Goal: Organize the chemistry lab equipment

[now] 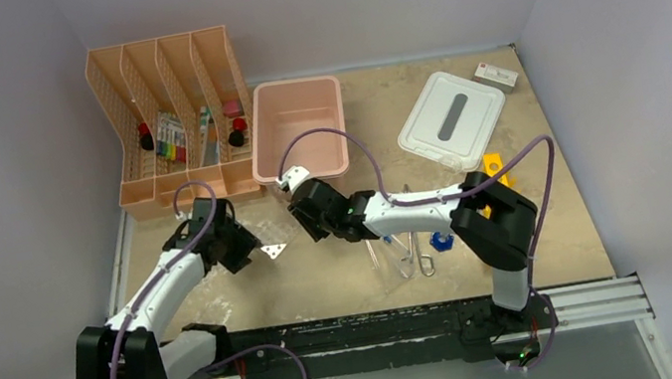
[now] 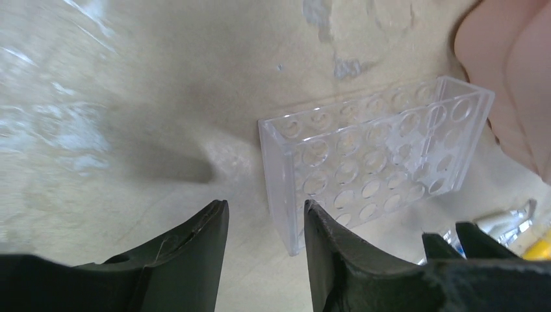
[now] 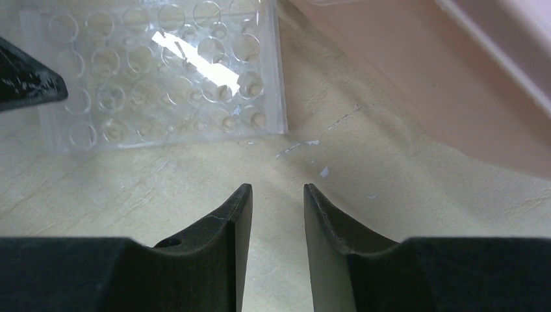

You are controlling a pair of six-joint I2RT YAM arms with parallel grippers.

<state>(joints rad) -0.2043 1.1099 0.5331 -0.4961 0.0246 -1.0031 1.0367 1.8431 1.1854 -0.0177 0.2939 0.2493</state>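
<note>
The clear plastic multi-hole tube tray (image 1: 273,250) lies on the table between my two grippers. In the left wrist view the tray (image 2: 383,153) has its near end wall in the gap of my open left gripper (image 2: 265,209), close to the right finger (image 2: 331,247); the jaws are not closed on it. My right gripper (image 3: 277,190) is open and empty, just short of the tray (image 3: 156,71). In the top view the left gripper (image 1: 249,250) and the right gripper (image 1: 304,219) flank the tray. Metal forceps (image 1: 412,254), a blue-capped tube (image 1: 440,239) and a yellow holed rack (image 1: 492,166) lie by the right arm.
The pink bin (image 1: 298,127) stands just behind the grippers, and its wall fills the right of the right wrist view (image 3: 455,78). Its white lid (image 1: 452,119) lies at the back right beside a small white box (image 1: 497,75). The peach slotted organizer (image 1: 171,124) stands at the back left.
</note>
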